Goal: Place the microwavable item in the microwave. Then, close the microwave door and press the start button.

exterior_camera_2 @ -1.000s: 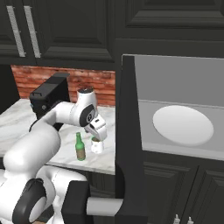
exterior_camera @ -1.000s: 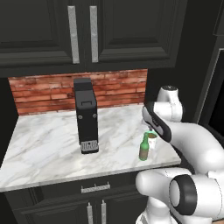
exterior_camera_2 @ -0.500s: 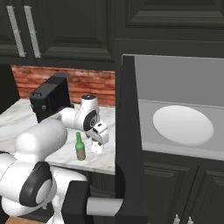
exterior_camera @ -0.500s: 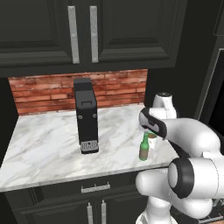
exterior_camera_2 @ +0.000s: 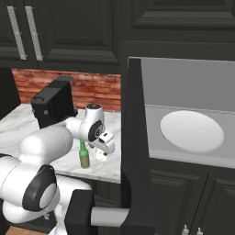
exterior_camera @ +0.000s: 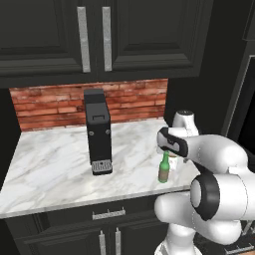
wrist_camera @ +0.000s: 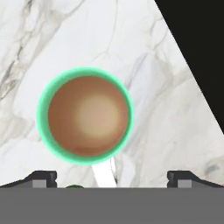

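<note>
Gripper spread wide, empty, poised directly over green-rimmed cup of brown liquid on marble countertop, beside green bottle.

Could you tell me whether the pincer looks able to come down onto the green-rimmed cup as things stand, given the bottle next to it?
Probably yes. The pincer is open, above the cup, whose rim shows whole. The green bottle stands close beside it and could be brushed.

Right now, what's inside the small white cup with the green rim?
The small white cup with the green rim holds a brown liquid filling it near the rim; the cup's bottom is covered by it.
</note>
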